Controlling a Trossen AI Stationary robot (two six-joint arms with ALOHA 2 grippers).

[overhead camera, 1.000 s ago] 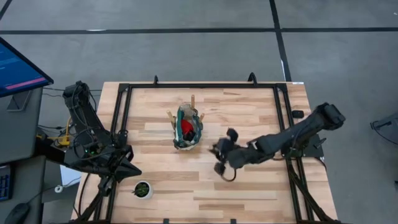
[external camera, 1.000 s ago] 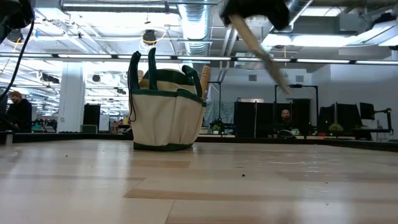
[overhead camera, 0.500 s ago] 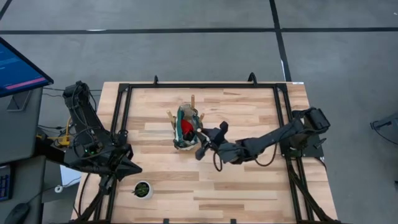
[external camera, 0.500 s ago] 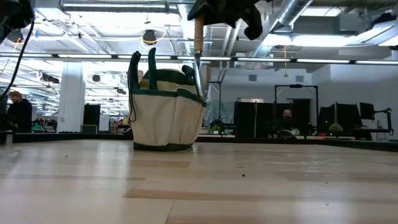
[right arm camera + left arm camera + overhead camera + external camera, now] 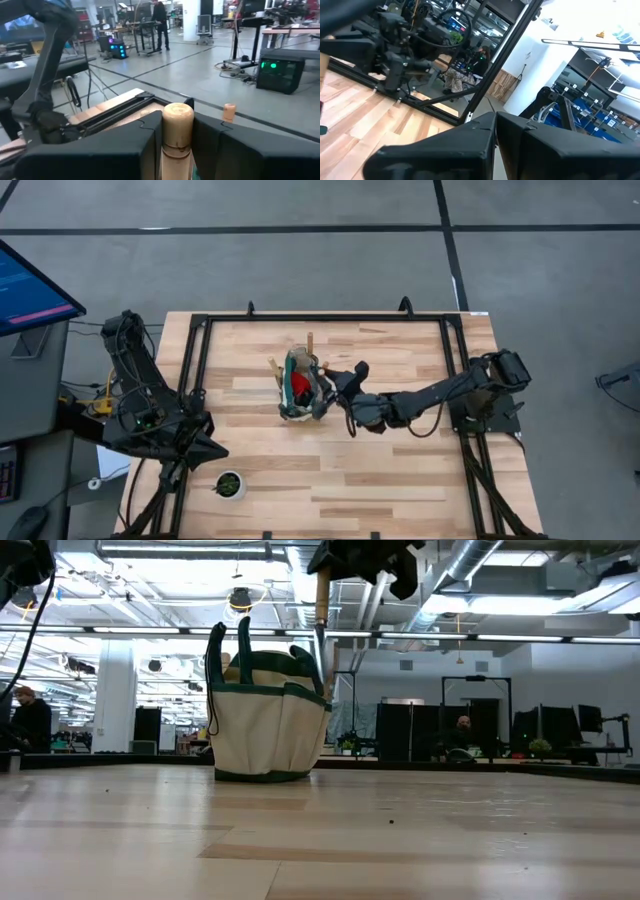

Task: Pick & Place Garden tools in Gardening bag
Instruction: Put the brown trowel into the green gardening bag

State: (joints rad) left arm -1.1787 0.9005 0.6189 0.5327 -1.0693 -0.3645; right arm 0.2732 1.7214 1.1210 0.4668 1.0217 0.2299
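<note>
Right gripper [image 5: 333, 387] clamped on wooden-handled tool [image 5: 322, 615], upright over gardening bag [image 5: 268, 715]; handle end only in wrist view. Left jaws: cannot tell.

- The desk [image 5: 400, 480] was pale wooden planks inside a black frame.
- Grey floor [image 5: 300, 260] with dark seams surrounded it.
- A blue-lit monitor [image 5: 30, 285] stood at the upper left of the high view.
- Ceiling ducts [image 5: 320, 580] and strip lights ran overhead.
- A person [image 5: 30, 720] stood far left.
</note>
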